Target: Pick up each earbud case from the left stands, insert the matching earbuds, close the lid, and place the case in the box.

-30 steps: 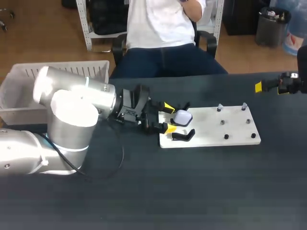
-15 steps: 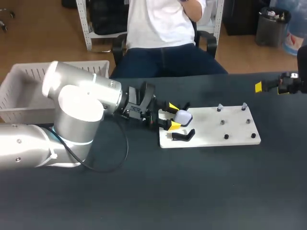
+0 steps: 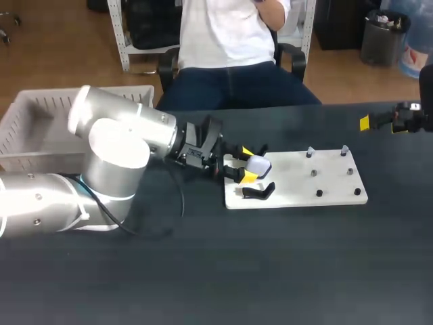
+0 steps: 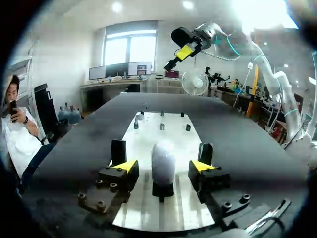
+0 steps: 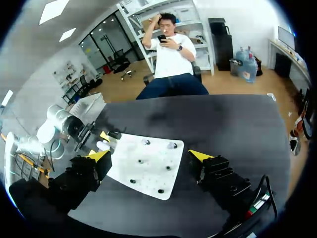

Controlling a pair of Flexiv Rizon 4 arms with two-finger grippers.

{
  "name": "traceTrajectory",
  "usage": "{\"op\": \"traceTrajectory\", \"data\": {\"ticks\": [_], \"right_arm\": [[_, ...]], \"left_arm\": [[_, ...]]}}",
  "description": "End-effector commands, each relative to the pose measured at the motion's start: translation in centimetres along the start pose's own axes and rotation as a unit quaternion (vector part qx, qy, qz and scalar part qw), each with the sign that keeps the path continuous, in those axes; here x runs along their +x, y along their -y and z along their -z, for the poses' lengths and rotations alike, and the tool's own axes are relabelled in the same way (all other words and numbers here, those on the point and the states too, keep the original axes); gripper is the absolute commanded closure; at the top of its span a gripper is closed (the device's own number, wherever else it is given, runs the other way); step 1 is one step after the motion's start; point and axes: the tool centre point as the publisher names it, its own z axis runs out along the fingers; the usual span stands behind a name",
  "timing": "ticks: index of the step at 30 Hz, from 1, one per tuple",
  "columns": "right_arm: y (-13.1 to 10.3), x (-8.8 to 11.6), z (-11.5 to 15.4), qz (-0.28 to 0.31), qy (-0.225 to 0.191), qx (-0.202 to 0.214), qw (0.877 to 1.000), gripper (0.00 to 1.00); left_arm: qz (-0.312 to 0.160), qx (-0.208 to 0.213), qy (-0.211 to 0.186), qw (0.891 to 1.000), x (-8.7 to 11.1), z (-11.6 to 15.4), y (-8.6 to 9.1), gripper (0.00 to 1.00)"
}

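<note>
Alignment decides the grasp: the rounded white earbud case [image 4: 163,158] sits on end on its small black stand [image 4: 162,190] at the left edge of the flat white base plate [image 4: 173,131]. It lies squarely between the left gripper [image 4: 164,166], whose fingers are spread and seem clear of it. The right gripper [image 5: 148,156], also spread and empty, hangs well beyond the plate's right edge, so the left arm is nearer.

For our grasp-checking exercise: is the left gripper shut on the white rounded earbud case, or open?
Open. The left gripper flanks the white rounded earbud case, gaps visible on both sides.
</note>
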Motion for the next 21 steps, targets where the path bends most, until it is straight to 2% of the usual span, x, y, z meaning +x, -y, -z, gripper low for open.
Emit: {"op": "traceTrajectory", "data": {"ticks": [1,6,8,17,18,21], "right_arm": [[0.0,0.0,0.01,0.0,0.0,0.0,1.0,0.0],[0.0,0.0,0.01,0.0,0.0,0.0,1.0,0.0],[0.0,0.0,0.01,0.0,0.0,0.0,1.0,0.0],[0.0,0.0,0.01,0.0,0.0,0.0,1.0,0.0],[0.0,0.0,0.01,0.0,0.0,0.0,1.0,0.0],[0.0,0.0,0.01,0.0,0.0,0.0,1.0,0.0]], "left_arm": [[0.0,0.009,-0.002,1.0,-0.08,-0.75,-0.75,0.38],[0.005,0.015,-0.001,1.0,0.21,-1.24,-0.9,0.42],[0.006,0.015,-0.002,1.0,0.31,-1.3,-0.93,0.5],[0.005,0.017,-0.001,1.0,0.32,-1.29,-0.97,0.65],[0.005,0.018,-0.002,1.0,0.33,-1.29,-0.96,0.68],[0.005,0.019,-0.002,1.0,0.4,-1.23,-0.81,0.93]]}}
